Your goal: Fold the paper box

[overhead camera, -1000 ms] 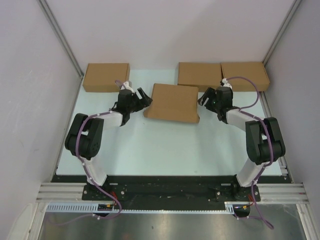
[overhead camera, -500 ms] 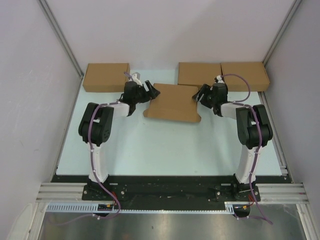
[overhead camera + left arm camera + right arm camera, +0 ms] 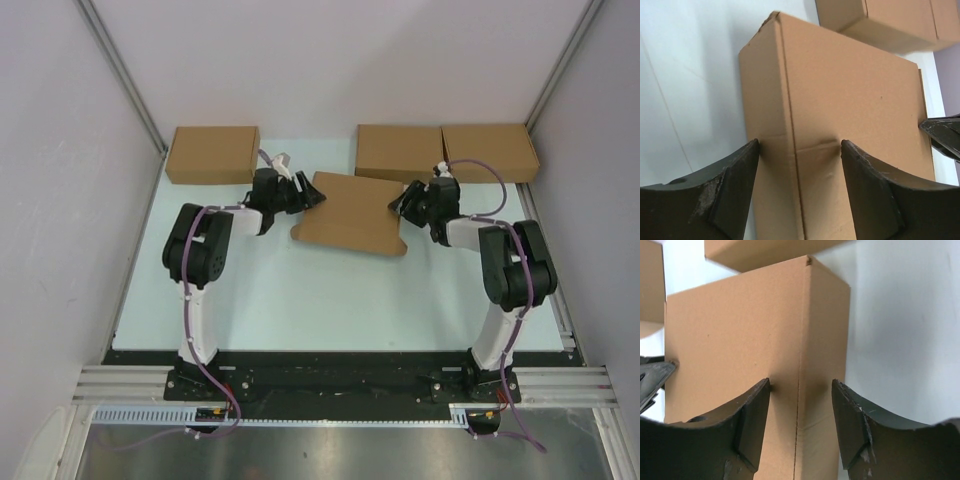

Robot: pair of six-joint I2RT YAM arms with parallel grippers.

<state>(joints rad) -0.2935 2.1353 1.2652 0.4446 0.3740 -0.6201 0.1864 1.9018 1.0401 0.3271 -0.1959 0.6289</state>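
We are looking down on a pale table (image 3: 300, 290) where the paper box (image 3: 350, 213) is lying near the middle, closed into a shallow brown rectangle and turned slightly askew. Its lid is shut, so we cannot tell what is inside. The left gripper (image 3: 308, 192) is meeting the box at its left end and the right gripper (image 3: 400, 200) is meeting it at its right end, so the box is sitting between the two. From the left wrist we are seeing the left gripper (image 3: 800, 150) with its jaws spread wide, their tips against the paper box (image 3: 850, 100) on either side of a folded edge, clamping nothing; the tip of the right gripper (image 3: 942, 135) is showing at the box's far end. From the right wrist, the right gripper (image 3: 801, 390) is likewise spread wide, straddling a corner edge of the paper box (image 3: 740, 325) without pinching it. Along the far edge of the table, three other closed cardboard boxes are lying flat: the far-left box (image 3: 212, 154) alone, and the middle box (image 3: 400, 152) touching the far-right box (image 3: 490, 152).
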